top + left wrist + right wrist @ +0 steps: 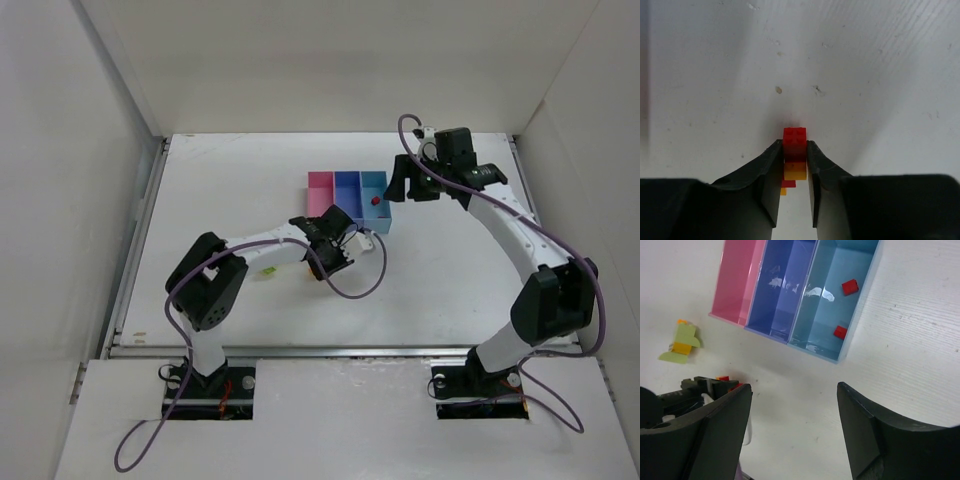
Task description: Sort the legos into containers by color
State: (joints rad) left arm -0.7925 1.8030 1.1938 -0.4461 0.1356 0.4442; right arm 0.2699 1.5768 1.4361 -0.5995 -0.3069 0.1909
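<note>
A red lego (795, 134) is between the fingers of the opening left gripper (794, 146), while the right gripper (792, 407) is held open and empty, the containers (771, 315) lying ahead of it.

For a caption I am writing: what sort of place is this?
Probably a robot test cell: white walls enclose the table, two arms are bolted at its near edge, and coloured bins hold toy bricks.

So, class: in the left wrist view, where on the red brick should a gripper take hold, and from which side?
Take the red brick by its two flat, parallel side walls, probably coming in from the studded top. Its studs face the camera, and the left gripper has its fingers at exactly those sides.
</note>
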